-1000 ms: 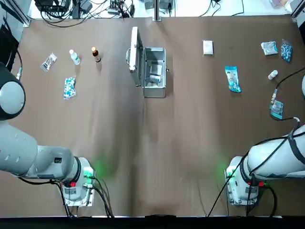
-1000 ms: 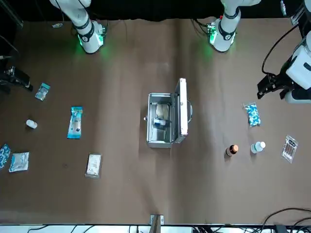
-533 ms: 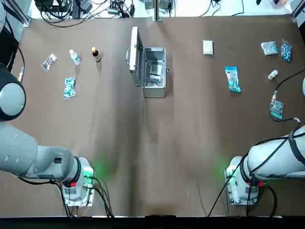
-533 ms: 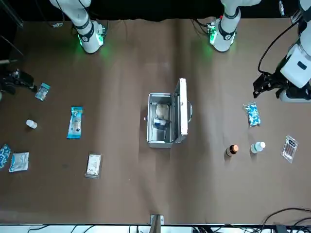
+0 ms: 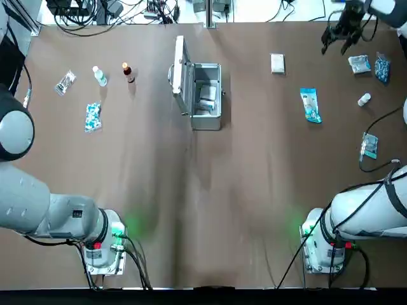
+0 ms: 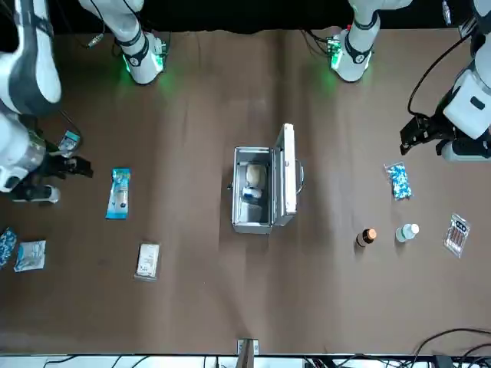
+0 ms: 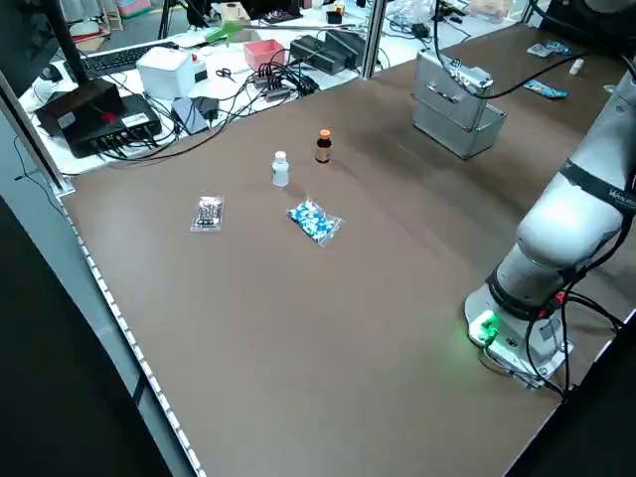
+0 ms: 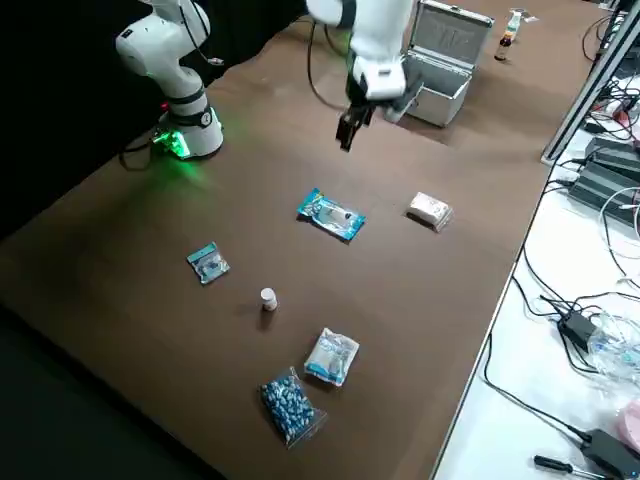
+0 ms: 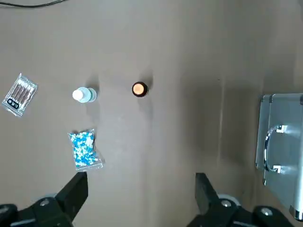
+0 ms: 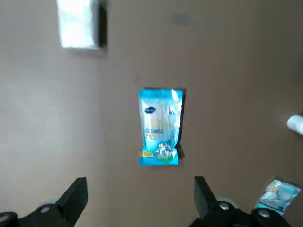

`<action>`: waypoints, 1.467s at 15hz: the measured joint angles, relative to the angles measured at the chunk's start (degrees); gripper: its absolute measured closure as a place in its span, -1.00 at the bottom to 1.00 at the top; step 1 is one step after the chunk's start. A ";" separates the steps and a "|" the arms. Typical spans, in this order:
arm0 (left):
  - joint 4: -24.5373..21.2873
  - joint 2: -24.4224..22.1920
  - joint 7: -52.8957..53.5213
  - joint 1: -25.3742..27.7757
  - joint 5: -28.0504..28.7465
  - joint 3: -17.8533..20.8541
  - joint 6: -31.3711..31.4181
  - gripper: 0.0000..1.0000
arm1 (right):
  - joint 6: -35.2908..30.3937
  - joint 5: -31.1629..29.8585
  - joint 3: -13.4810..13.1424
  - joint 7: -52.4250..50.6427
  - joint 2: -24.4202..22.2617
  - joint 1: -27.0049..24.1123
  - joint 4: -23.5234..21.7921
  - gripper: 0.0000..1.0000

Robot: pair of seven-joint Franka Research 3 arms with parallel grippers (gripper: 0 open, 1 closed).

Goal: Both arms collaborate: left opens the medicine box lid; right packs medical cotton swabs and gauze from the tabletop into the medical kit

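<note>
Right gripper [image 10: 137,201] fingers apart, empty, hovering above swab packet [image 10: 160,126] on the table [image 5: 254,178], one gauze packet [image 10: 78,23] beyond it, case [image 5: 205,95] further off (lid up), left gripper [image 9: 139,201] spread wide, empty, beside two bottles.

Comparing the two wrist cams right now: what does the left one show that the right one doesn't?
Only the left wrist view shows the medical kit, lid up, an amber-capped bottle, a white bottle, a speckled packet and a clear packet. Only the right wrist view shows the medical cotton swabs and gauze. Both share the bare tabletop and open fingers, nothing held.
</note>
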 joint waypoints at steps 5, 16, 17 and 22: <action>-0.21 0.00 0.00 -0.19 0.00 -0.15 0.00 -1.00 | 3.44 0.03 -0.03 -0.01 5.08 -0.42 -3.90 -0.96; -0.35 0.08 0.00 0.28 0.00 -0.07 0.09 -1.00 | 18.83 0.05 -0.13 0.14 19.68 -0.45 -9.63 -0.81; -0.36 0.09 0.00 0.28 0.00 -0.06 0.11 -1.00 | 18.83 0.05 -0.19 0.14 19.80 -0.46 -9.64 -0.81; -0.40 0.11 0.00 0.28 0.00 -0.06 0.15 -1.00 | 19.96 0.01 -0.27 0.13 21.10 -0.47 -9.70 -0.73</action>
